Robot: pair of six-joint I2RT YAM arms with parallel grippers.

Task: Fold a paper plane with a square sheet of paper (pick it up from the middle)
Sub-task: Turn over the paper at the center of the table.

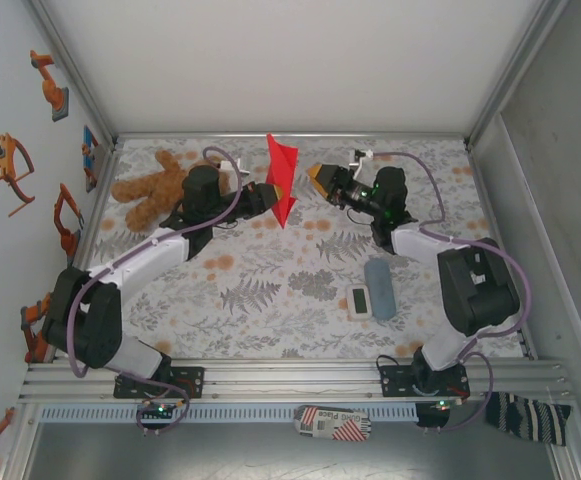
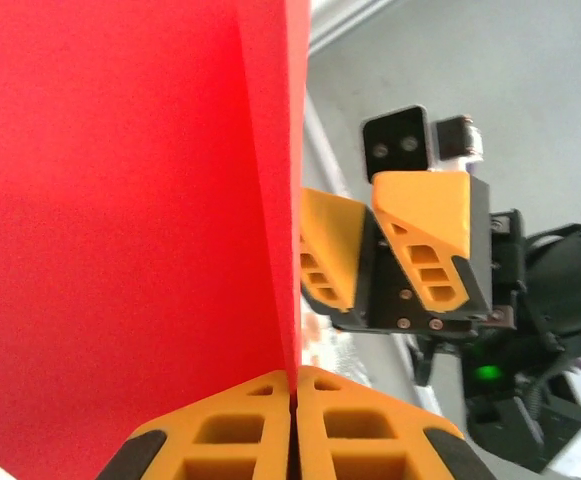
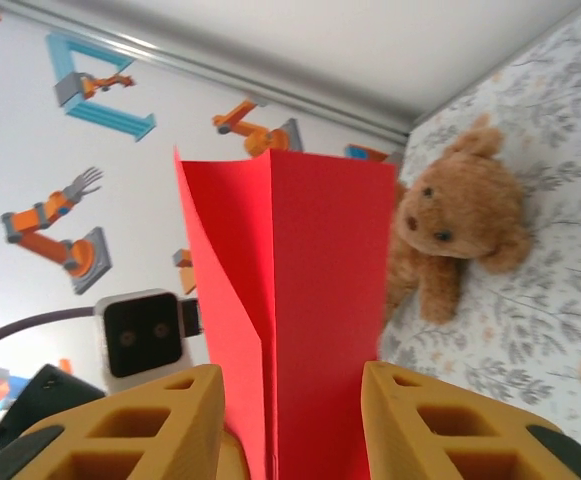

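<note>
The square sheet of paper (image 1: 282, 180) is bright red and folded into a narrow pointed dart with a centre crease, the paper plane. It stands upright in the air over the back of the table. My left gripper (image 1: 273, 193) is shut on its lower edge, and in the left wrist view the orange fingertips (image 2: 260, 420) pinch the red fold (image 2: 120, 200). My right gripper (image 1: 316, 177) is open just to the right of the paper and apart from it. In the right wrist view the red paper (image 3: 320, 280) stands beyond the gap of the right gripper (image 3: 292, 400).
A brown teddy bear (image 1: 155, 190) lies at the back left, behind the left arm. A grey-blue oblong block (image 1: 380, 275) and a white digital timer (image 1: 359, 300) lie near the right arm. Metal rails and walls bound the floral table (image 1: 270, 300).
</note>
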